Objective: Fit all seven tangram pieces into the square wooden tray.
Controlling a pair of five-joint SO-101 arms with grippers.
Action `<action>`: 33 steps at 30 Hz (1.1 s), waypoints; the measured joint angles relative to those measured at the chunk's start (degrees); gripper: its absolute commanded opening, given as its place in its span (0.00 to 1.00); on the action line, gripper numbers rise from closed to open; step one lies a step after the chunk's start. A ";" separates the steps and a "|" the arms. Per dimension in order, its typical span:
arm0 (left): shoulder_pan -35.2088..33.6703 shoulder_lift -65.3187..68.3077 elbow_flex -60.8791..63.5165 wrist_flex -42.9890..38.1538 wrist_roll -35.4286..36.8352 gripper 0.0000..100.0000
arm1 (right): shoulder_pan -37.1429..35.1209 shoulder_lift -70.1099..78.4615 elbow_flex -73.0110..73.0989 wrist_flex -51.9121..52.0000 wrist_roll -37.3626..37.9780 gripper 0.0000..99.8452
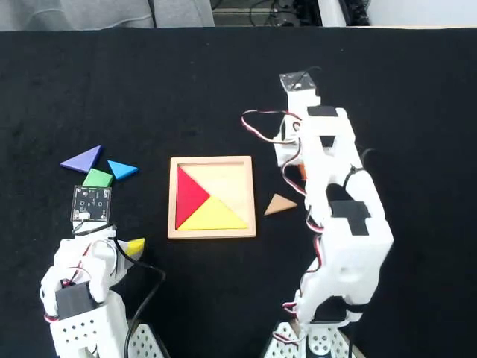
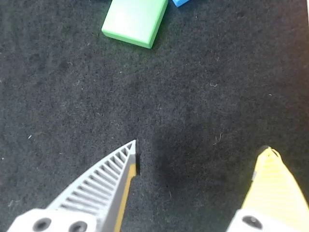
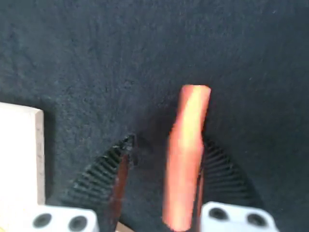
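Right end effector [image 3: 169, 142]: jaws apart around orange piece [image 3: 186, 154], which stands on edge against one finger, near tray [image 1: 212, 234]. Left end effector [image 2: 200, 147] apart, empty, over bench [image 1: 223, 89]. Step looks like grabbing orange. Next: clamp, lift, lay flat in tray's bare half.

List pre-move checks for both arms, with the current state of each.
1. Left pincer open and empty: ok.
2. Green square flat on the cloth ahead of the left pincer: ok.
3. Orange piece held firmly in the right pincer: not yet, the jaws are still apart.
4. Tray has bare floor in its upper right, with the red triangle and yellow triangle seated: ok.
5. Path from right arm to tray clear: not ok, the tan triangle lies between them.
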 measured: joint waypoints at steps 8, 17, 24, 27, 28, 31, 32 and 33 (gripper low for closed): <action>0.00 0.00 0.00 0.00 0.00 0.37 | 0.00 0.44 -0.26 0.62 0.00 0.18; 0.00 0.00 0.00 0.00 0.00 0.37 | 1.76 0.53 -1.23 0.97 0.00 0.21; 0.00 0.00 0.00 0.00 0.00 0.37 | 4.92 0.53 -1.58 1.32 0.00 0.24; 0.00 0.00 0.00 0.00 0.00 0.37 | 4.92 0.53 -1.58 1.32 0.00 0.24; 0.00 0.00 0.00 0.00 0.00 0.37 | 4.92 0.53 -1.58 1.32 0.00 0.24; 0.00 0.00 0.00 0.00 0.00 0.37 | 4.66 0.53 -1.58 1.32 0.00 0.19; 0.00 0.00 0.00 0.00 0.00 0.37 | 4.31 0.53 -1.58 1.23 -0.09 0.17; 0.00 0.00 0.00 0.00 0.00 0.37 | 3.78 0.53 -1.58 0.79 -0.09 0.15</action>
